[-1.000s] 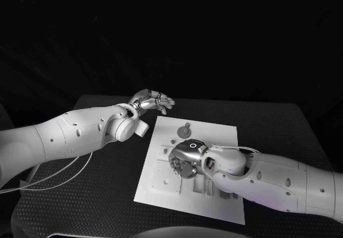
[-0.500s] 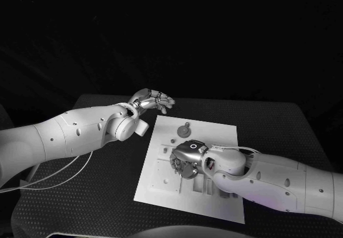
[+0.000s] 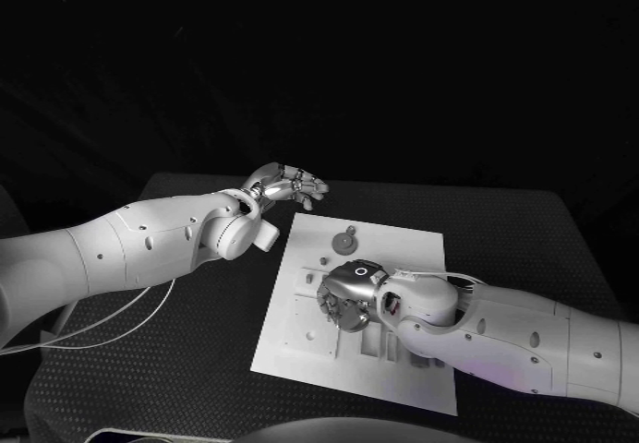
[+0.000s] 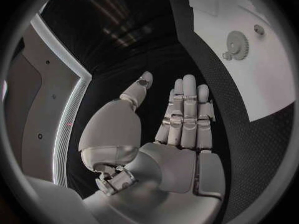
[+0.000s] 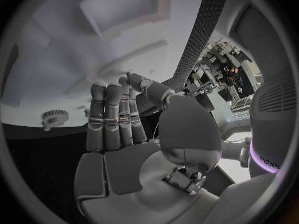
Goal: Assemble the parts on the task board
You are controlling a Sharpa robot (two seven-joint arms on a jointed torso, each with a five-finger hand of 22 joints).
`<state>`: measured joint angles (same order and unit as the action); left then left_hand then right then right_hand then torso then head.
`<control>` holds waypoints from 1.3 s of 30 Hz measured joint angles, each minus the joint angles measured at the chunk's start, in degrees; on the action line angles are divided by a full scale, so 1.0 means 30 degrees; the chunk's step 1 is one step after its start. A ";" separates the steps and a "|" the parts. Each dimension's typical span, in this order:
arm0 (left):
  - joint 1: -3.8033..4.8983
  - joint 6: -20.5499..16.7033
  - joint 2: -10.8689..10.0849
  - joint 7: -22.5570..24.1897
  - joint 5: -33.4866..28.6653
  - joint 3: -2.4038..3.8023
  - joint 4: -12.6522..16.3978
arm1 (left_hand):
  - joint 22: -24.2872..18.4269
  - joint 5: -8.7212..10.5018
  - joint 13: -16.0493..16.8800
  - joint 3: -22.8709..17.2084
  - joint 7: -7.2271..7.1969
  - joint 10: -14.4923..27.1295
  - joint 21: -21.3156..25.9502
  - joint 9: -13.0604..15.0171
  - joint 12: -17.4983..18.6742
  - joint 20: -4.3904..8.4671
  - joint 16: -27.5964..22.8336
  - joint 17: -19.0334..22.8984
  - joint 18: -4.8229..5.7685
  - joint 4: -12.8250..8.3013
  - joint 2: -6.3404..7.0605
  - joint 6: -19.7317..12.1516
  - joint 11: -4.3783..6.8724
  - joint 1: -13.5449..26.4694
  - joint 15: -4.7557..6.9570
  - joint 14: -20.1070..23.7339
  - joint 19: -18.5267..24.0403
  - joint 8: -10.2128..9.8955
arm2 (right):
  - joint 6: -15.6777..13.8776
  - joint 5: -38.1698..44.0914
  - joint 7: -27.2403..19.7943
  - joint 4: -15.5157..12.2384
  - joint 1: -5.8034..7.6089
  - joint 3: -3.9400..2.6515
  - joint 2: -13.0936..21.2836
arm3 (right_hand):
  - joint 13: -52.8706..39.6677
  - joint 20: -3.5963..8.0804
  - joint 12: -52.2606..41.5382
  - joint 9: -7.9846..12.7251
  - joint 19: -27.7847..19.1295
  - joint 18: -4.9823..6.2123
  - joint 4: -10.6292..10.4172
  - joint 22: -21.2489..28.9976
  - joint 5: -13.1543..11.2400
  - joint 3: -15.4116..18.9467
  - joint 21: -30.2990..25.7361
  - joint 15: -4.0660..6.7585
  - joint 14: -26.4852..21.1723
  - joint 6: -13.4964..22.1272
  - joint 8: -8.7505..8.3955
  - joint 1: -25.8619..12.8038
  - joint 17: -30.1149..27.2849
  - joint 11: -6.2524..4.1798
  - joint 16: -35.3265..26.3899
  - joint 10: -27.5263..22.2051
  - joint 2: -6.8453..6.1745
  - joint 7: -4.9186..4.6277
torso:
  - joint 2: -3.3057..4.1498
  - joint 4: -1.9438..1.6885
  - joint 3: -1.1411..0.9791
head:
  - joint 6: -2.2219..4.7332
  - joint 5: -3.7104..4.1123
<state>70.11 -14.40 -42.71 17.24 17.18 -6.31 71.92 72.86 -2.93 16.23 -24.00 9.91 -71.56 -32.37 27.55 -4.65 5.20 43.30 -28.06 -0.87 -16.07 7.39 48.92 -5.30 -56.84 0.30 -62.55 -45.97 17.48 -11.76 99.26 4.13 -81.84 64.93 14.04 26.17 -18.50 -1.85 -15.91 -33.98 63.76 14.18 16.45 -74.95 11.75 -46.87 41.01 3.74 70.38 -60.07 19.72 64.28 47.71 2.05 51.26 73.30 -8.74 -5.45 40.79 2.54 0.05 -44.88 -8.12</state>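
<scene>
The white task board point(image 3: 403, 247) lies in the middle of the black table. A round grey gear part point(image 3: 345, 243) sits near its far edge; it also appears as the gear point(image 4: 237, 44) with a small peg point(image 4: 259, 29) beside it, and as the gear point(image 5: 55, 116). My left hand point(image 3: 283, 187) hovers past the board's far left corner; the left hand point(image 4: 177, 129) has straight fingers and an empty palm. My right hand point(image 3: 343, 293) hangs palm down over the board's middle, hiding what lies under it. The right hand point(image 5: 121, 129) has curled fingers and holds nothing.
The black table point(image 3: 533, 240) has bare surface to the right of the board and on its left side point(image 3: 199, 314). Thin pale cables point(image 3: 120, 323) hang under my left arm. Slots and recesses point(image 3: 367, 346) show in the board's near half.
</scene>
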 measured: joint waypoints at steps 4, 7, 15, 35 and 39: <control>0.0000 0.0001 -0.0001 0.0000 0.0000 0.0001 0.0000 | -0.0001 0.0000 0.0000 0.0000 0.0000 0.0000 -0.0001 -0.0004 0.0000 0.0000 0.0000 0.0000 0.0001 0.0000 0.0000 0.0000 0.0000 0.0000 0.0000 0.0000 0.0000 0.0000 | 0.0000 0.0001 -0.0011 0.0021 -0.0004 -0.0011 0.0032 | 0.0001 -0.0001 0.0000 -0.0013 -0.0001 0.0000 0.0000 0.0003 0.0000 0.0000 0.0073 -0.0001 0.0001 0.0002 -0.0020 -0.0001 0.0000 0.0000 0.0007 0.0001 -0.0001 0.0001 | 0.0000 -0.0005 -0.0002 | -0.0031 -0.0018; 0.0000 0.0002 -0.0005 0.0000 0.0000 0.0001 -0.0018 | 0.0017 0.0000 0.0001 0.0000 0.0000 0.0000 -0.0001 -0.0018 0.0000 0.0000 0.0000 -0.0017 0.0001 0.0000 0.0000 0.0000 0.0000 0.0000 0.0000 0.0000 0.0000 0.0000 | -0.0001 0.0001 -0.0017 0.0012 -0.0002 -0.0012 0.0051 | 0.0000 -0.0002 0.0000 -0.0011 -0.0002 0.0000 0.0001 0.0003 0.0000 0.0000 0.0080 -0.0001 0.0001 0.0043 -0.0033 -0.0001 0.0000 0.0000 0.0037 0.0001 -0.0001 -0.0001 | 0.0000 -0.0002 0.0000 | -0.0066 -0.0055; 0.0000 0.0002 -0.0008 0.0000 -0.0001 0.0001 -0.0060 | 0.0015 0.0000 0.0001 0.0000 0.0000 0.0000 -0.0001 -0.0017 0.0000 0.0001 0.0000 -0.0033 0.0000 0.0000 0.0000 0.0000 0.0000 0.0001 0.0000 0.0000 0.0000 0.0000 | 0.0048 0.0001 -0.0026 -0.0059 -0.0020 0.0007 0.0079 | -0.0026 -0.0031 0.0001 0.0015 0.0025 -0.0001 0.0001 0.0012 0.0000 0.0000 0.0080 0.0038 0.0047 -0.0015 -0.0084 -0.0002 0.0001 0.0000 -0.0039 0.0001 -0.0002 -0.0060 | -0.0005 0.0009 -0.0011 | -0.0101 -0.0119; 0.0000 0.0010 -0.0019 -0.0014 -0.0001 0.0001 -0.0115 | 0.0029 0.0000 0.0002 0.0000 0.0000 0.0001 0.0073 -0.0015 0.0000 0.0000 -0.0075 -0.0073 0.0000 0.0000 0.0000 0.0000 0.0001 0.0000 0.0000 0.0000 0.0000 0.0000 | 0.0174 -0.0012 -0.0027 -0.0100 -0.0036 0.0007 0.0135 | -0.0053 -0.0034 0.0073 -0.0007 0.0024 -0.0001 0.0024 -0.0001 -0.0012 0.0022 0.0079 0.0045 0.0057 -0.0012 -0.0011 -0.0004 0.0020 0.0000 -0.0038 0.0001 -0.0004 -0.0059 | -0.0011 0.0009 0.0002 | -0.0103 -0.0115; 0.0000 0.0011 -0.0015 -0.0015 -0.0001 0.0001 -0.0108 | 0.0028 0.0000 0.0002 0.0000 0.0000 0.0001 0.0073 -0.0032 0.0000 0.0000 -0.0076 -0.0072 0.0000 0.0000 0.0000 0.0000 0.0001 0.0000 0.0000 0.0000 0.0000 0.0000 | 0.0205 -0.0012 -0.0025 0.0012 -0.0036 0.0006 0.0071 | -0.0052 -0.0035 0.0074 -0.0008 0.0023 0.0000 0.0025 -0.0001 -0.0013 0.0023 0.0078 0.0044 0.0056 -0.0011 -0.0014 -0.0004 0.0019 0.0000 -0.0038 0.0001 -0.0005 -0.0058 | -0.0011 0.0009 0.0009 | -0.0103 -0.0093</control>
<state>70.11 -14.36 -42.75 17.20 17.18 -6.30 71.60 72.94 -2.93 16.23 -24.00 9.91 -71.56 -32.15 27.45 -4.65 5.20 43.07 -28.28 -0.87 -16.07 7.39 48.92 -5.30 -56.84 0.30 -62.55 -45.97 17.48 -11.15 99.23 4.06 -81.80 64.83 14.06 26.39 -18.65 -1.96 -15.69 -34.01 63.83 14.18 16.53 -74.95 11.71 -46.80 41.25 3.87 70.55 -60.10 19.68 64.27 47.77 2.05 51.15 73.31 -8.75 -5.63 40.75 2.57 0.08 -45.19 -8.40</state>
